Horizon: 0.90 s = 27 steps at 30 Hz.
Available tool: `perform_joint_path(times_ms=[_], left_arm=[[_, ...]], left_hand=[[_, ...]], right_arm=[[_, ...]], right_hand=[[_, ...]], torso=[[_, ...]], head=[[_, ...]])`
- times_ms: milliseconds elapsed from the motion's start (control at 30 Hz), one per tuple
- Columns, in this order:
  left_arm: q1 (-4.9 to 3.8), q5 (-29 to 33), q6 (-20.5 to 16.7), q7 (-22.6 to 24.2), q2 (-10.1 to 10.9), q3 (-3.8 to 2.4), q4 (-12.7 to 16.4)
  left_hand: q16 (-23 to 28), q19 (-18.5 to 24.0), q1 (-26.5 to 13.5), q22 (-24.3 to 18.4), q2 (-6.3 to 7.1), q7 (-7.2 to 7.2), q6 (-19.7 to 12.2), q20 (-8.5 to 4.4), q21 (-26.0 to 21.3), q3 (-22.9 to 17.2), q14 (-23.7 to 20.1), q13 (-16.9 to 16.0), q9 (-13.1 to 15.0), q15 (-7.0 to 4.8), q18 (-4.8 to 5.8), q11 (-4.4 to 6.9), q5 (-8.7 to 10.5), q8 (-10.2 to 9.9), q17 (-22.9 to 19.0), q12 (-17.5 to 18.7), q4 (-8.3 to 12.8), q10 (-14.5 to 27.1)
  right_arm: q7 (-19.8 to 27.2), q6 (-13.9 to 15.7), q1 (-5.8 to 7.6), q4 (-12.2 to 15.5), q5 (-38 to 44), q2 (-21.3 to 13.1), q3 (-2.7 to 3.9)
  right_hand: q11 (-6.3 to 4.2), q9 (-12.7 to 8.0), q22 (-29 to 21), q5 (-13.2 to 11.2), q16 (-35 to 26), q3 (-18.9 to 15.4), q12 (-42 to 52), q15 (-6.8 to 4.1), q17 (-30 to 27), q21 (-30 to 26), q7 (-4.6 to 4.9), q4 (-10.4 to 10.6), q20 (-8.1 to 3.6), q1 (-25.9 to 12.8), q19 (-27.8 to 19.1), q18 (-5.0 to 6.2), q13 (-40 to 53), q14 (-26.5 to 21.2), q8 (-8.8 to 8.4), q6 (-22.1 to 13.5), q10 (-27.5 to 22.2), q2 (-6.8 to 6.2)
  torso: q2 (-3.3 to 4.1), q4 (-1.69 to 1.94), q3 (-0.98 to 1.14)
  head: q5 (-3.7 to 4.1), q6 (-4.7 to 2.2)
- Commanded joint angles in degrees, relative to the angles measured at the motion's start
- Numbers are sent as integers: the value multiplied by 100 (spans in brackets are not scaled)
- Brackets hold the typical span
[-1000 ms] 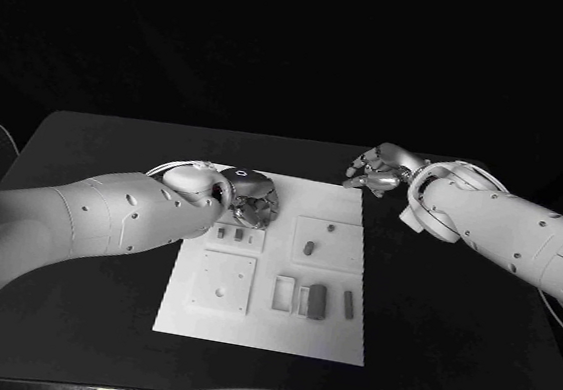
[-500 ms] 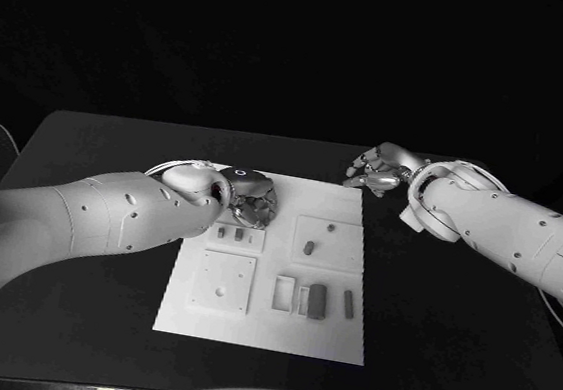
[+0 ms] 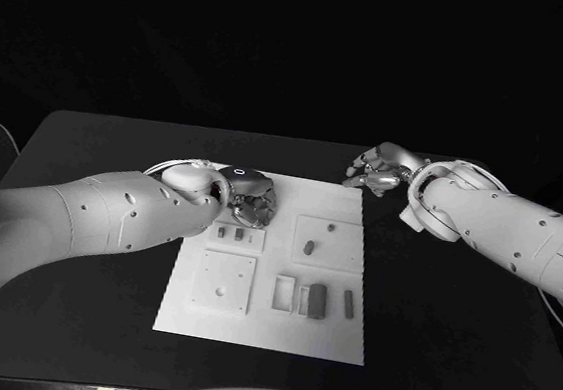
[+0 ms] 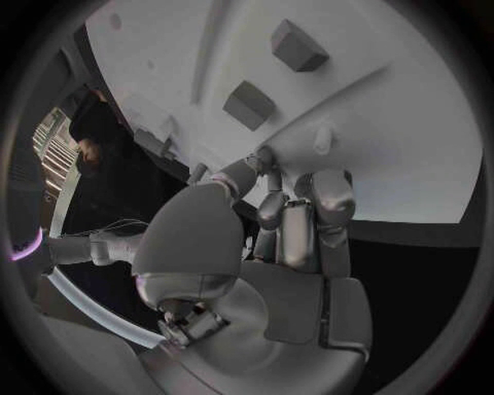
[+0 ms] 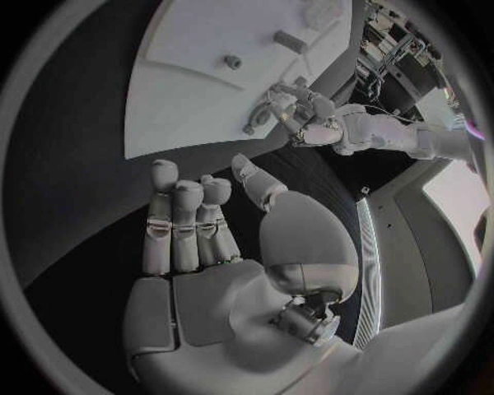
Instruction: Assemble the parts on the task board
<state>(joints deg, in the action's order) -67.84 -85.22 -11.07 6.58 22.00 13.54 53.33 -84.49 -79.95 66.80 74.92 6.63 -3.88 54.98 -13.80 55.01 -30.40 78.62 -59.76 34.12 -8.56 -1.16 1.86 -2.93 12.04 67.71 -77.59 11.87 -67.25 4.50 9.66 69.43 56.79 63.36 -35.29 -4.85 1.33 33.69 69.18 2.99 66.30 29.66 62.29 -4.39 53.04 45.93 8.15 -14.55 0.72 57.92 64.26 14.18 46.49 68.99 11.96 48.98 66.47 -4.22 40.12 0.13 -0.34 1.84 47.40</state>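
Left hand [image 3: 251, 198] on the board's [image 3: 259, 328] far-left corner, fingers curled, nothing visibly held. Parts [image 3: 318, 303] lie nearer the robot, long axes running away from it. Right hand [image 3: 385, 169] loosely open, empty, just off the far-right corner; left is nearer.

left robot hand [image 3: 251, 198] curled, fingertips pointing down; right robot hand [image 3: 382, 168] empty, fingers loosely spread.

1. The left hand [image 3: 251, 198] hangs over the board's [image 3: 330, 340] far left corner; two small parts [image 4: 270, 70] lie just nearer the robot than its fingertips [image 4: 266, 156], in its way.
2. The right hand [image 3: 382, 168] hovers off the board's far right corner, fingers [image 5: 188, 216] apart, bare table [image 3: 478, 329] beneath them.
3. Between both hands' fingertips the board's far edge lies open.
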Motion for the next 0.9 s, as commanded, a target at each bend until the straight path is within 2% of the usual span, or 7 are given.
perform_joint_path(times_ms=[33, 733, 767, 900], left_arm=[[0, 27, -16, 58, -8, -3, 5], [0, 66, 105, 103, -15, -3, 18], [0, 66, 103, 107, -15, -3, 16], [0, 100, 115, 133, -14, -3, 16]], left_hand=[[15, 14, 3, 101, -50, -73, 113, 7, 21, -5, 12, -5, -8, 46, -873, 1, -27, 30, 6, -9, 37, 35], [15, 14, 3, 101, -50, -73, 113, 7, 21, -5, 12, -5, -8, 46, -873, 1, -27, 30, 6, -9, 37, 35], [9, 19, -26, 101, -149, -83, 281, 16, 22, -28, 22, -16, 24, 62, -870, -12, -24, 116, 31, -14, -13, 39], [9, 19, -27, 101, -151, -83, 285, 16, 22, -29, 22, -16, 25, 62, -870, -12, -24, 118, 32, -14, -15, 39]], right_arm=[[43, -75, -1, 0, 6, 9, 1], [41, -79, -1, -2, 6, 10, 1], [41, -80, -1, -1, 7, 11, 1], [41, -80, -1, -1, 7, 13, 1]], right_hand=[[26, 7, 9, 5, 0, -23, 16, -18, 8, 21, 5, -18, -28, -41, -26, 82, 10, 40, -29, -26, -14, 2], [27, 9, 21, 5, -10, -22, 11, -17, 31, 23, 6, -17, -27, -43, -35, 82, 22, 37, -33, -26, -18, 2], [27, 9, 21, 5, -10, -22, 11, -17, 32, 24, 6, -18, -27, -43, -35, 82, 23, 37, -33, -26, -18, 2], [27, 9, 23, 5, -11, -22, 10, -17, 36, 24, 6, -18, -27, -43, -36, 82, 24, 37, -33, -26, -18, 2]], torso=[[1, -2, -1], [1, -2, 0], [1, -2, 0], [1, -1, 2]], head=[[5, 4], [10, 16], [13, 17], [14, 22]])
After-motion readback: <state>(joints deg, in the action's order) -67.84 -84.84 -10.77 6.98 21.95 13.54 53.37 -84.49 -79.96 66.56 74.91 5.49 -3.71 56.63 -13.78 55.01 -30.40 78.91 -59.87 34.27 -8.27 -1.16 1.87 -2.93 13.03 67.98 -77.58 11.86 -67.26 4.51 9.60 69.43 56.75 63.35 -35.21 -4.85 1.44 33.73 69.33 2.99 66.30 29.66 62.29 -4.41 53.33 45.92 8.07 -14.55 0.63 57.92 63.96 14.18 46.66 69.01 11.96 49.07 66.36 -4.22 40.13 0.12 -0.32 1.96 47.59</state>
